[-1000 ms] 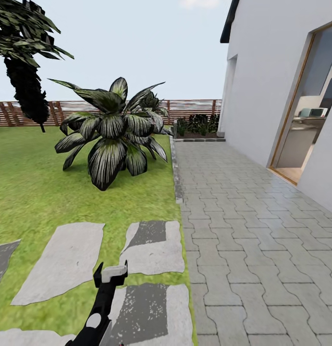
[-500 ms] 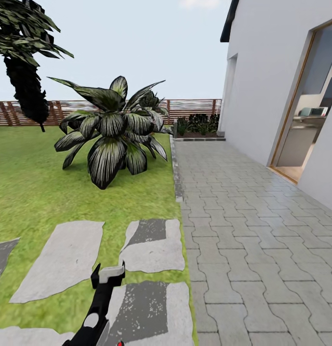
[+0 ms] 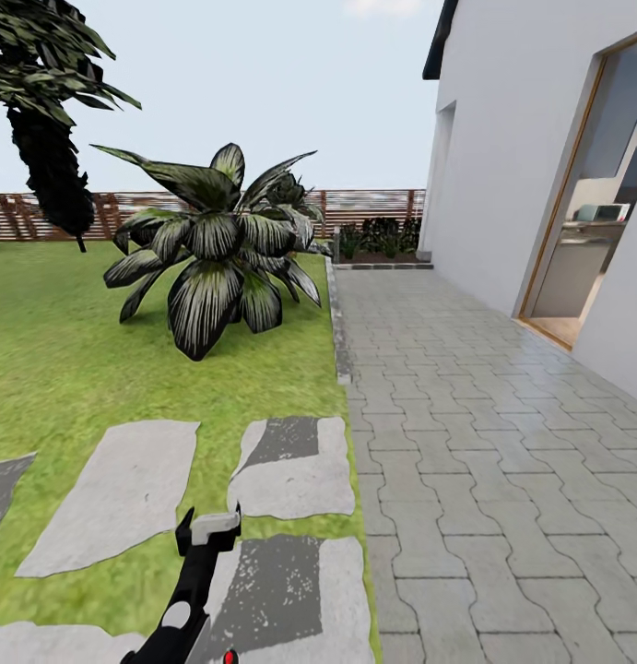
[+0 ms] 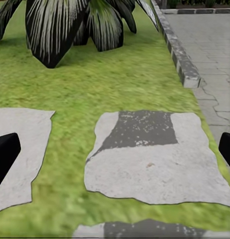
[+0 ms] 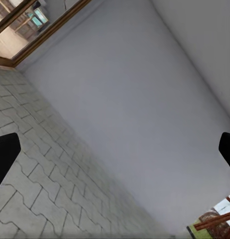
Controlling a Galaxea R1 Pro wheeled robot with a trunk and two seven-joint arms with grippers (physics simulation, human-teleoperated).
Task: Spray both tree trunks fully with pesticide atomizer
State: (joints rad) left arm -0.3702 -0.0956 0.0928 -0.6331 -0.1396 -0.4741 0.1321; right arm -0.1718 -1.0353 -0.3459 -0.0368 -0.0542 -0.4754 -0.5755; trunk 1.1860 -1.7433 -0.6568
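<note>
Right gripper spread wide, one black fingertip at nine o'clock, the other at three, nothing between. Behind the gap, a plain white house wall running from twelve o'clock down to five. Grey interlocking paving meeting its base, spread from nine to six. Wood-framed doorway at eleven, interior blurred, perhaps furniture. Brown slats and a bit of green at five, possibly fence.

Rough grey interlocking stone paving looks faintly glossy, the white house wall smooth and matt, the brown slatted fence wooden.
</note>
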